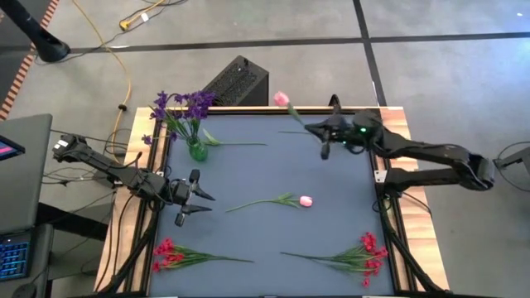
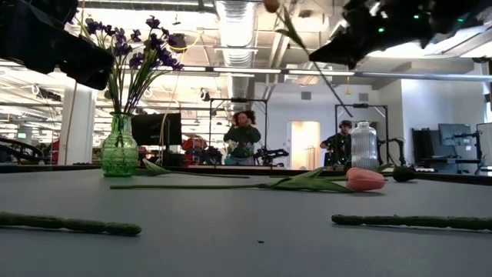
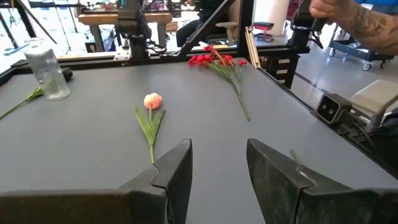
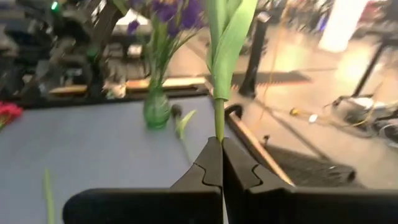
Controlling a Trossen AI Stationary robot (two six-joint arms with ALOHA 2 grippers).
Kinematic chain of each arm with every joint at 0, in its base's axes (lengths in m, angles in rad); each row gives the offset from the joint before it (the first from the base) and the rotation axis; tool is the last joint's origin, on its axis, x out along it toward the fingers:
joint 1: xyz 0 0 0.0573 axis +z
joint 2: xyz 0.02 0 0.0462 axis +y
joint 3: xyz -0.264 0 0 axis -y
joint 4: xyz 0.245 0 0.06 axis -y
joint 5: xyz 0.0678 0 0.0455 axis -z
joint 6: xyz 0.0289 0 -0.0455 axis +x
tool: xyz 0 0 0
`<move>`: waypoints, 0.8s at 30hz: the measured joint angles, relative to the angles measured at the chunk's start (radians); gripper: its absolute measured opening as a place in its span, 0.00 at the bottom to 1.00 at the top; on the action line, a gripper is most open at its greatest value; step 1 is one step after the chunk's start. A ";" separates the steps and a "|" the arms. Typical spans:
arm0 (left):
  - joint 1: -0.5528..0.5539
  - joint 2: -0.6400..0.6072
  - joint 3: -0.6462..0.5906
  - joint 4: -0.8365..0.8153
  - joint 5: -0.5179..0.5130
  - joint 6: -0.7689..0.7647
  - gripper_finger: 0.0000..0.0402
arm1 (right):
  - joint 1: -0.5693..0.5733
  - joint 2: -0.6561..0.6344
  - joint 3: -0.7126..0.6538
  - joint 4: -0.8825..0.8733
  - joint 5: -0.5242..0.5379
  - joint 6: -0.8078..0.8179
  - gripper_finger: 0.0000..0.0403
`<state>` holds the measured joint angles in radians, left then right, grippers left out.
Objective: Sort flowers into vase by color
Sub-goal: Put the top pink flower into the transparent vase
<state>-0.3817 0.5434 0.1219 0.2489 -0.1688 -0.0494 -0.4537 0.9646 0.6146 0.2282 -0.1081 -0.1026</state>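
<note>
My right gripper (image 1: pixel 320 132) is up over the table's far right part, shut on a pink tulip whose bloom (image 1: pixel 281 98) sticks out past the far edge. A green vase (image 1: pixel 196 151) at the far left holds purple flowers (image 1: pixel 182 106). A second pink tulip (image 1: pixel 305 200) lies flat at the table's middle. Red sprays lie at the near left (image 1: pixel 166 251) and near right (image 1: pixel 368 252). My left gripper (image 1: pixel 197 203) stands open at the left edge, with nothing between its fingers (image 3: pixel 177 171). My right gripper pinches the tulip's green stem (image 4: pixel 219 127) between its two fingertips, below the leaves. The fingers are about level, reach in from the table's right side and lie across the stem. The tulip is lifted clear and slanted, bloom up (image 2: pixel 270 4), and the stem's lower end (image 2: pixel 342 104) hangs below the fingers.
A clear ribbed vase (image 2: pixel 364 146) stands on the far right part of the table. A loose green leaf and stem (image 1: pixel 236 144) lies beside the green vase. A black box (image 1: pixel 238 81) sits beyond the far edge. People stand in the room behind.
</note>
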 joint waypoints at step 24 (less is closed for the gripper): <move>0.000 0.000 0.000 -0.004 -0.001 0.003 0.35 | -0.312 -0.211 -0.228 0.228 0.002 0.077 0.05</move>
<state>-0.3817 0.5430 0.1219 0.2450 -0.1693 -0.0460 -0.7657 0.7532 0.3862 0.4557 -0.1065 -0.0261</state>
